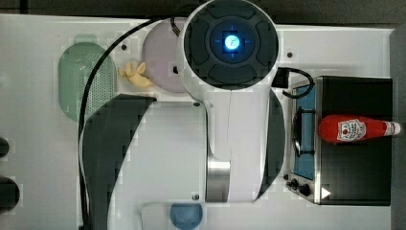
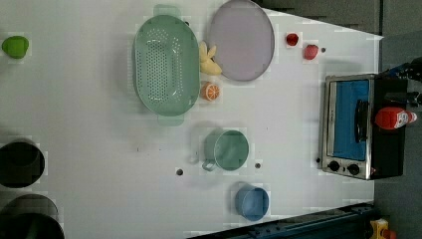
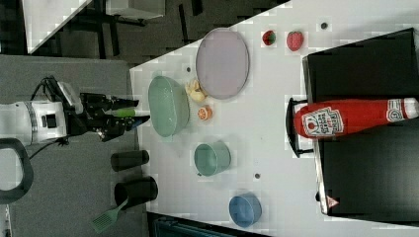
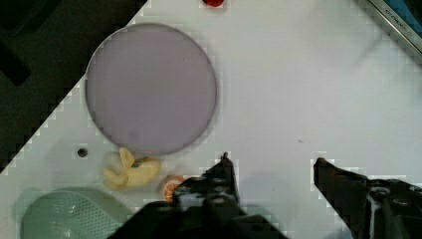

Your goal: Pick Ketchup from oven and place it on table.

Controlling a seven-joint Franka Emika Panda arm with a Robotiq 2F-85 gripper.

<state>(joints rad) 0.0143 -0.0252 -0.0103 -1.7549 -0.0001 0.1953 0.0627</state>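
Item: ketchup [image 1: 356, 129] — you are seeing it lying on its side on top of the oven [image 1: 354, 177], at the top view's right, cap toward the edge. Item: gripper [image 4: 271, 167] — its fingers [image 4: 224, 172] are standing apart over bare tabletop [image 4: 308, 89], holding nothing. Items lying nearby: lilac plate [image 4: 151, 88], bananas [image 4: 130, 169], green colander [image 4: 69, 216].

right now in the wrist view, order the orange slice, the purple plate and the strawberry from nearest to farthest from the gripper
1. Orange slice: right beside one finger of the open gripper, partly hidden by it.
2. Purple plate: beyond the slice, out ahead of the fingers on the table.
3. Strawberry: past the plate, at the picture's edge.
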